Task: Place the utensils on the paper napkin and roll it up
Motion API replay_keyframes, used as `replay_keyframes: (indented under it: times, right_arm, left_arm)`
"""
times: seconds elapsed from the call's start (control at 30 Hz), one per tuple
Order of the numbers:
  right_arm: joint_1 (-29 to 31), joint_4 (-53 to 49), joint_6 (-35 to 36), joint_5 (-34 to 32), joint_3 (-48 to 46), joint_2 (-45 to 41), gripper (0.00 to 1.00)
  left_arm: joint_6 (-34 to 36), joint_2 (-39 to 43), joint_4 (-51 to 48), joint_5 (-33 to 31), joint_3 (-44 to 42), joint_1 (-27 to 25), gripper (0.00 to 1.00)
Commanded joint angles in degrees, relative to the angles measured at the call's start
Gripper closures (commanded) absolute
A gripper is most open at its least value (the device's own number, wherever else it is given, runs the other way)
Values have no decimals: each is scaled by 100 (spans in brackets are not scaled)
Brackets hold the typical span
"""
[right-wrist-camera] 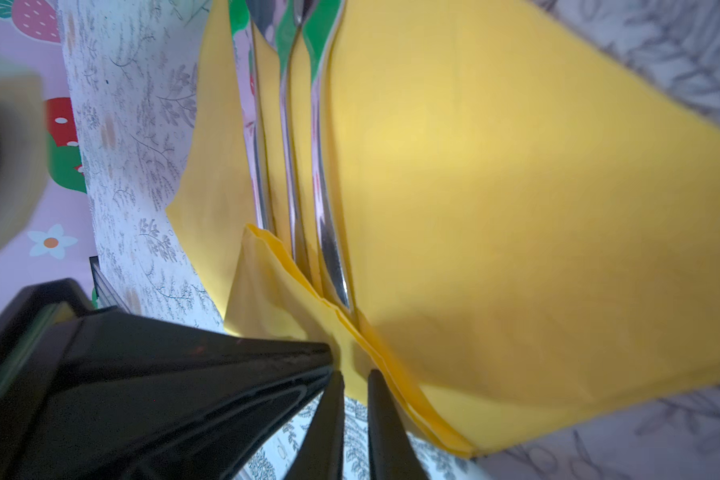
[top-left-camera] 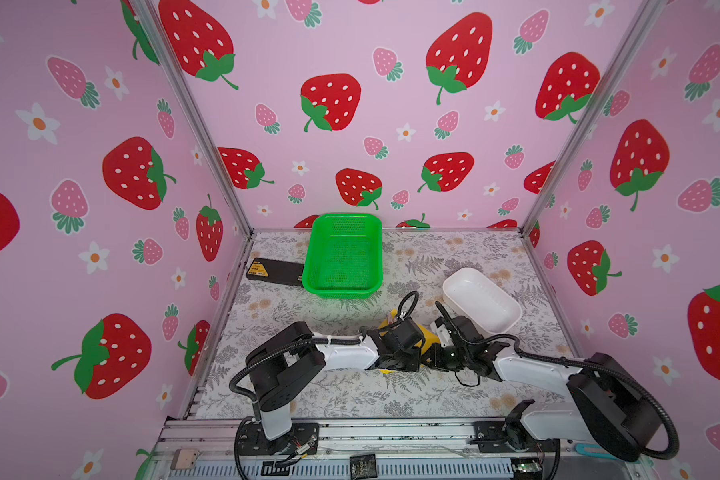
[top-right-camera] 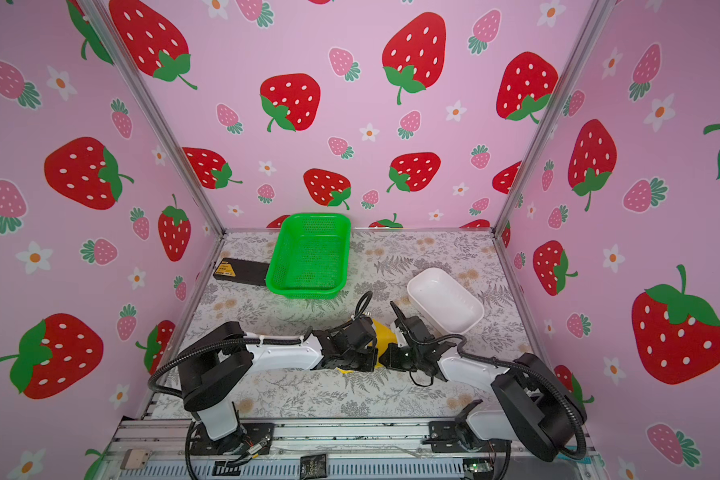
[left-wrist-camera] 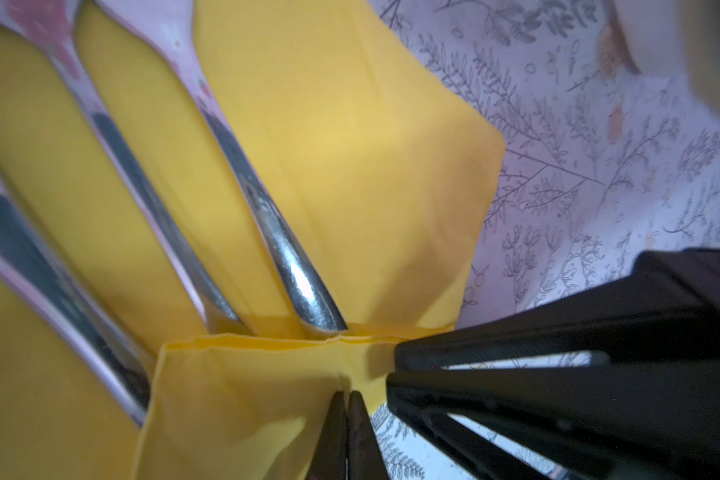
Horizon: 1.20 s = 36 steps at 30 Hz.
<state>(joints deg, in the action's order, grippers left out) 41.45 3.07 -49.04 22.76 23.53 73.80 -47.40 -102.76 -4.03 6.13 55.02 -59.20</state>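
Pink strawberry-print walls close in a counter (top-left-camera: 350, 395) covered in grey fern print. At its far left lies a black box (top-left-camera: 273, 271), with a green basket (top-left-camera: 344, 291) just beside it, standing against the back wall. Nearer the front, both arms meet over the paper napkin (top-left-camera: 429, 334), which lies at mid-counter and is mostly hidden beneath them in both top views. The left pincer (left-wrist-camera: 347, 400) is closed tight, its tips pinching one edge of the napkin that is folded up and over. Three utensils (left-wrist-camera: 285, 253) lie side by side on the yellow sheet, their handle ends tucked under that raised fold. The right pincer (right-wrist-camera: 355, 376) is nearly closed, and the narrow gap between its tips is filled by the same folded edge, which it is letting go of. Further right, a white dish (top-left-camera: 481, 299) sits on the counter, just beside the right arm.
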Motion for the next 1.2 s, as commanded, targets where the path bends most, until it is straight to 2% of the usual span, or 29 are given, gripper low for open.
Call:
replay_keyframes:
  times: [0.0, 0.13, 0.27, 0.47, 0.77, 0.87, 1.0, 1.17]
  right_arm:
    - [-125, -578, 64, -484, 74, -521, 82]
    - [-741, -798, 256, -480, -45, -955, 72]
    - [-1258, -856, 522, -190, 105, -618, 63]
    - [-1280, -1027, 633, -345, 490, 166, 62]
    - [-1280, -1140, 151, -1104, 325, 20, 57]
    - [-1279, -867, -80, -805, 175, 119, 56]
    - [-1248, -149, -410, -87, -99, 289, 56]
    - [-1227, 331, -725, 286, -323, 303, 56]
  left_arm:
    - [12, -29, -10, -33, 46, 12, 93]
    - [-7, 3, 69, -42, -23, 21, 93]
    - [20, -16, 49, -16, 8, 26, 93]
    - [45, 1, 25, -14, -1, 31, 93]
    - [55, 1, 34, -24, -18, 38, 93]
    - [64, 1, 16, -32, -1, 44, 93]
    - [42, -18, 50, -24, -31, 44, 93]
    - [37, 1, 78, -25, -58, 49, 93]
